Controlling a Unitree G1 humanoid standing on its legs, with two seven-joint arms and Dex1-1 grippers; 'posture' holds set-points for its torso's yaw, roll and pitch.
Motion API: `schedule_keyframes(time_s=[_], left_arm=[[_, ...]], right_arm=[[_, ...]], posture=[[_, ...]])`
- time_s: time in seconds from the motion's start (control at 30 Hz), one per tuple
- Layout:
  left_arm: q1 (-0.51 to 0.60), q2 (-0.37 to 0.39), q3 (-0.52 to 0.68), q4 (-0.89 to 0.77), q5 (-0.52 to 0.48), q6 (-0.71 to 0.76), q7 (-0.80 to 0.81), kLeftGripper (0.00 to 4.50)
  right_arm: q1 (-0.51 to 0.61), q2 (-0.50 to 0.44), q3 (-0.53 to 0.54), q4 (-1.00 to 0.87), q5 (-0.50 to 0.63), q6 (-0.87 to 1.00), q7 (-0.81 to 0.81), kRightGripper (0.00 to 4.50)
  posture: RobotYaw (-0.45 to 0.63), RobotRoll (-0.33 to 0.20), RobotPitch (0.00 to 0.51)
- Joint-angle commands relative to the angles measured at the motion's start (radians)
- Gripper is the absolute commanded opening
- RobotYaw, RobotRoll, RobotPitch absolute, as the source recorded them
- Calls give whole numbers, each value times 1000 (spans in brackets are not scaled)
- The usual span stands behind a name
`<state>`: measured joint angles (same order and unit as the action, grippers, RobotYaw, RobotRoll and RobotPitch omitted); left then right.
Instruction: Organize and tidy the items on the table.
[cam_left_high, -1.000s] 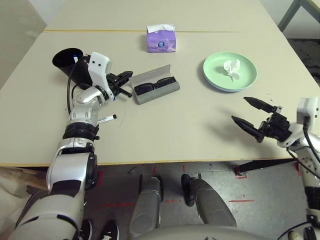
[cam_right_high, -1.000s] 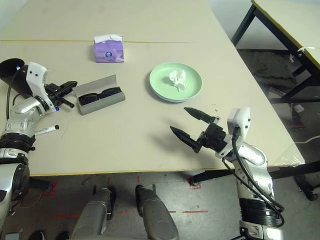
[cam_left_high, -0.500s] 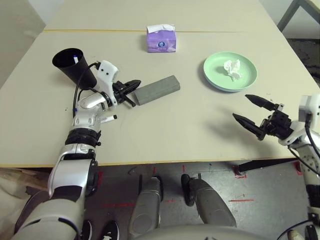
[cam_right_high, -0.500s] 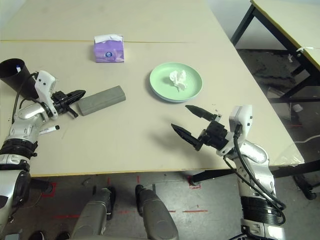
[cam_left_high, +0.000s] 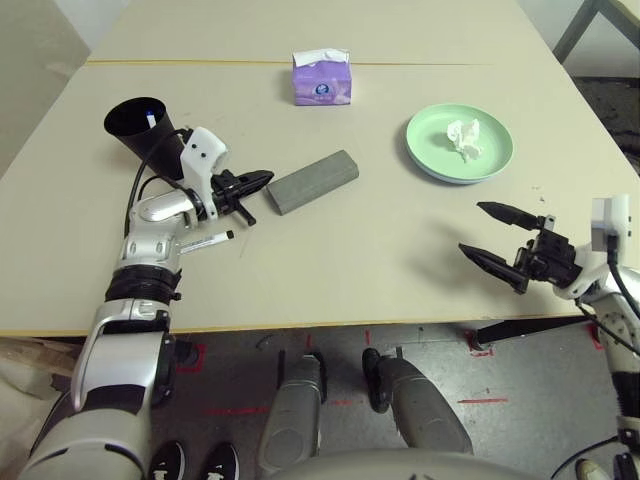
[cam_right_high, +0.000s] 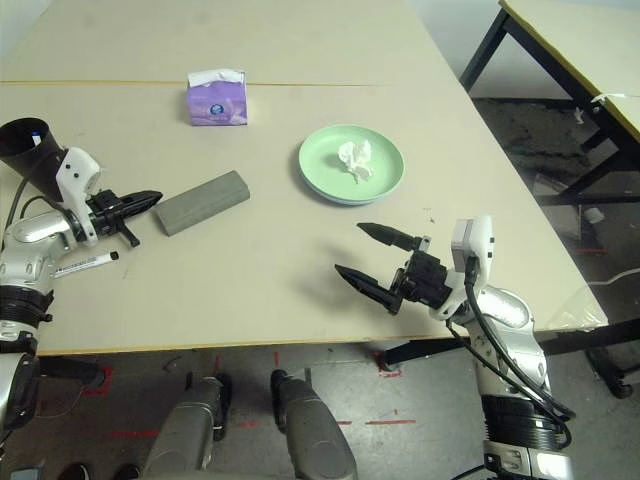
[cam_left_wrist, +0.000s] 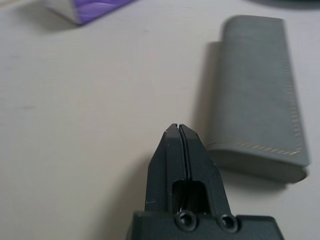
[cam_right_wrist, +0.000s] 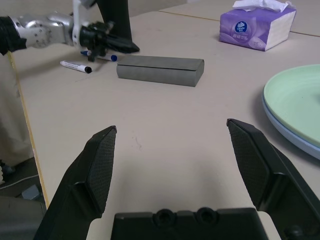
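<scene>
Showing left gripper (cam_left_high: 262, 179), jaws pressed together, just beside closed grey glasses case (cam_left_high: 313, 181); right gripper (cam_left_high: 497, 236) spread wide. Nudging could skid the case along the bench (cam_left_high: 330, 260).

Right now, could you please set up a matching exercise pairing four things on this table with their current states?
Things:
1. grey glasses case
2. crumpled white tissue
3. left gripper
4. right gripper

States:
A. fingers spread wide
B. lid closed
C. fingers pressed together
D. lying on the green plate

Pairs: 1-B, 2-D, 3-C, 4-A
</scene>
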<state>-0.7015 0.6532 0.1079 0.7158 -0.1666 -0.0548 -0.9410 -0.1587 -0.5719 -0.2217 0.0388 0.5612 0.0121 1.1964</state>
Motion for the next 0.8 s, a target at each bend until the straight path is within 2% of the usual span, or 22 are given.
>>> schedule_keyframes(time_s=[0.03,0.13,0.27,0.37,0.53,0.63,0.7,0.8], left_arm=[[-4,44,52,-15,-34,39,8,40],[22,83,67,-94,-65,88,-27,40],[143,157,77,-283,-127,171,-138,40],[246,226,112,-412,-186,237,-204,40],[396,385,159,-567,-256,316,-351,40],[411,518,142,-568,-228,306,-459,620],[347,606,85,-530,-187,282,-543,1276],[196,655,-27,-462,-114,246,-627,2307]], right_arm=[[-6,-3,8,17,-2,-2,6,4500],[-19,2,15,29,-5,-4,5,4500],[-28,0,23,35,-11,-7,11,4500],[-33,-3,32,37,-16,-3,17,4500],[-47,-6,67,12,-37,23,2,4500],[-68,3,93,2,-28,19,28,4500],[-73,11,127,-14,-15,8,80,4500],[-86,15,174,-23,-13,-6,148,4500]], posture=[[-93,0,229],[-88,0,233],[-66,0,238],[-43,0,242],[-5,0,246],[15,0,251],[22,0,254],[18,0,259]])
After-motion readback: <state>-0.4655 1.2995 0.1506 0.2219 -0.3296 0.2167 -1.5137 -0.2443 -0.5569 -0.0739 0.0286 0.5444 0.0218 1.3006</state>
